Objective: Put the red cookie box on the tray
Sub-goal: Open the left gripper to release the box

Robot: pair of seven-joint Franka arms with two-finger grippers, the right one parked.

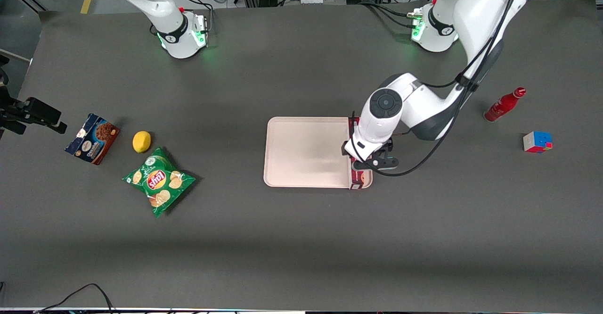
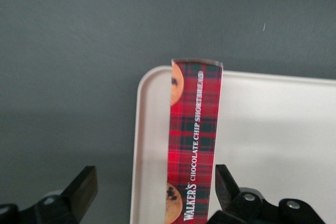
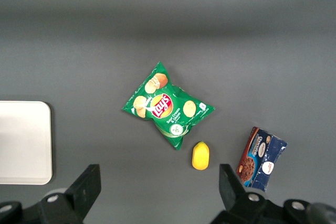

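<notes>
The red cookie box [image 2: 193, 140] stands on its long narrow side on the pale pink tray [image 2: 273, 129], along the rim at the working arm's end. From the front, only its ends [image 1: 356, 178] show under the arm, on the tray [image 1: 301, 153]. My left gripper [image 2: 155, 174] hovers just above the box and is open. One finger [image 2: 223, 182] stands close beside the box's long side. The other finger [image 2: 84, 187] is well apart from it, out over the dark table. In the front view the gripper [image 1: 372, 161] sits over the tray's end.
Toward the parked arm's end lie a dark blue cookie box [image 1: 92, 138], a lemon [image 1: 141, 141] and a green chips bag [image 1: 158, 181]. Toward the working arm's end stand a red bottle [image 1: 504, 105] and a colour cube [image 1: 537, 142].
</notes>
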